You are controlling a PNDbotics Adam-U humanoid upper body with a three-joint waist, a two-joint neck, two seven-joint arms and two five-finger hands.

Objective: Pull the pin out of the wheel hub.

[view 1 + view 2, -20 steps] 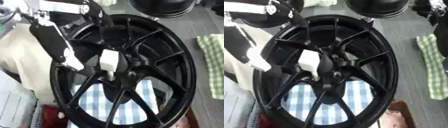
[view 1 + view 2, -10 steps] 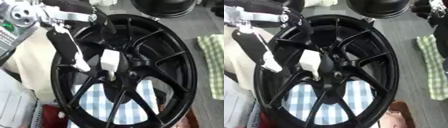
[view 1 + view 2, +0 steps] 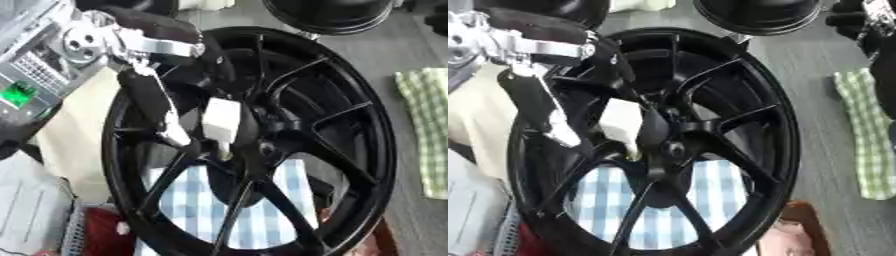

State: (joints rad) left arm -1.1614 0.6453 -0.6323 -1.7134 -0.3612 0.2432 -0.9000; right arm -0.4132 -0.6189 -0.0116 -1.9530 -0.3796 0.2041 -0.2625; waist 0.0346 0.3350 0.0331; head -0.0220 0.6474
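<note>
A large black spoked wheel hub [image 3: 350, 150] fills both views, lying over a blue-and-white checked cloth [image 3: 188, 200]. My left hand [image 3: 153, 95] comes in from the upper left across the rim. One long black finger ends in a white tip [image 3: 175, 136]. A white block sits at the hub's centre. A small pale pin [image 3: 226, 150] pokes out just under that block. A dark shape at the upper right edge [image 3: 877, 30] may be my right hand; its form is unclear.
A second black wheel [image 3: 337, 12] lies at the far edge. A green checked cloth [image 3: 424, 125] lies on the grey table to the right. A cream cloth [image 3: 66, 135] and a silver-grey device [image 3: 35, 65] are on the left, and a red object [image 3: 101, 232] is at the lower left.
My left wrist and forearm have swung down and to the right over the rim. The white fingertip has moved towards the hub's centre.
</note>
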